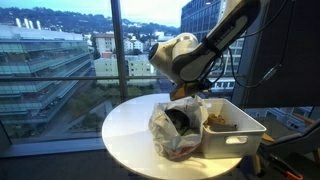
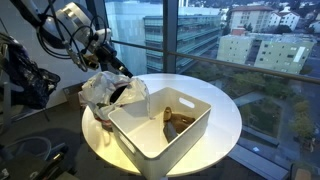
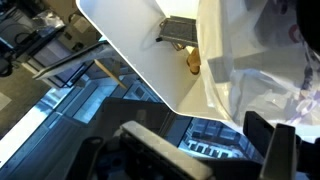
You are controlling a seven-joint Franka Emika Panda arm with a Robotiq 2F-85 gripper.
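Observation:
My gripper hangs just above a crumpled clear plastic bag that has something dark inside it. The bag lies on a round white table and leans against a white bin. From the opposite side, the gripper is over the bag, next to the bin, which holds brown items. In the wrist view the gripper is open, its fingers wide apart with nothing between them. The bag lies to the right, past the fingertips.
Floor-to-ceiling windows stand right behind the table, with city buildings outside. Dark cables and equipment sit beside the robot's base. The white bin's rim runs across the wrist view with the floor far below.

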